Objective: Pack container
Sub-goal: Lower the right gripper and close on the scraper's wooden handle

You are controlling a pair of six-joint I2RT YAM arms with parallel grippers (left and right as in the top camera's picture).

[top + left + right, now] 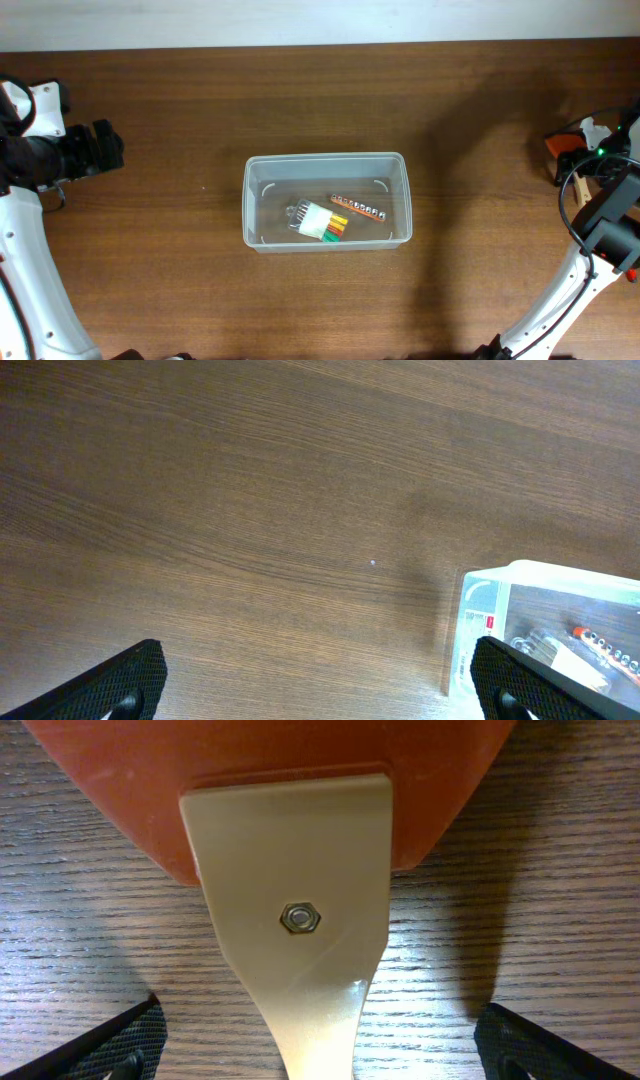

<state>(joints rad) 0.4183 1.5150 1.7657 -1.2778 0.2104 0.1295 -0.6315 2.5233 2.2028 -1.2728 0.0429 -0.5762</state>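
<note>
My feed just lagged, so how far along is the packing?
Done: a multicoloured tool set and a rail of small bits lie in the container. In hand: nothing gripped; the right gripper is open, fingers either side of the beige handle of the orange tool. Remaining: grip it and place it inside. The left gripper is open and empty.

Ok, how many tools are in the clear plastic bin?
2. A white, yellow, orange and green bundle near the middle of the clear plastic bin; an orange strip of small metal pieces beside it, rightward in the overhead view. Others may hide underneath.
</note>
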